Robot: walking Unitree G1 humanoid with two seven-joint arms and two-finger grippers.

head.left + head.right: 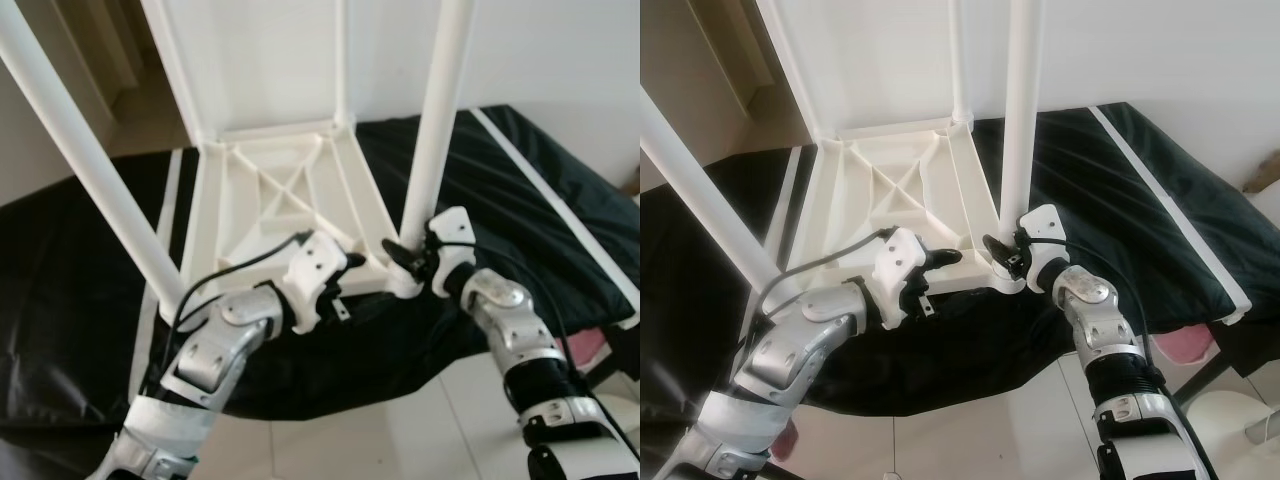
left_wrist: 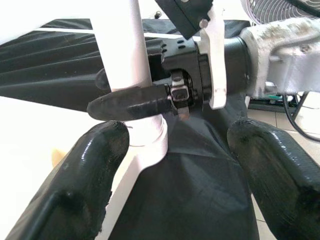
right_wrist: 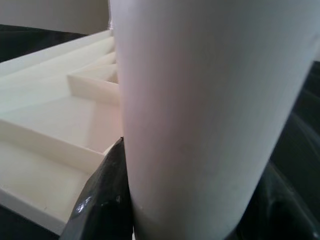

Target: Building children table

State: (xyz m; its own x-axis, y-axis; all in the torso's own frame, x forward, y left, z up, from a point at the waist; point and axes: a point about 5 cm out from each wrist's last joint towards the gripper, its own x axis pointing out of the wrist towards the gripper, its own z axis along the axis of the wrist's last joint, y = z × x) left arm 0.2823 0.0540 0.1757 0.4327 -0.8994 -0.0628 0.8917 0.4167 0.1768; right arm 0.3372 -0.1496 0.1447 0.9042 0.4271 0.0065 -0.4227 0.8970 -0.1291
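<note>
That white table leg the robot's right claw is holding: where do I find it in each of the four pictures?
Left eye view: the table leg rises right of centre, with the right gripper shut on its base.
Right eye view: the leg stands just right of centre.
Left wrist view: it is the white tube behind one black finger.
Right wrist view: it looms close up.
Shared landmark: the ribbed white tabletop underside.

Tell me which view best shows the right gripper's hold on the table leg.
The left wrist view: the right gripper has one black finger across the white table leg, just above its socket. The eye views show that grip small, at the tabletop's near corner. The right wrist view shows the leg close up between dark fingers.
</note>
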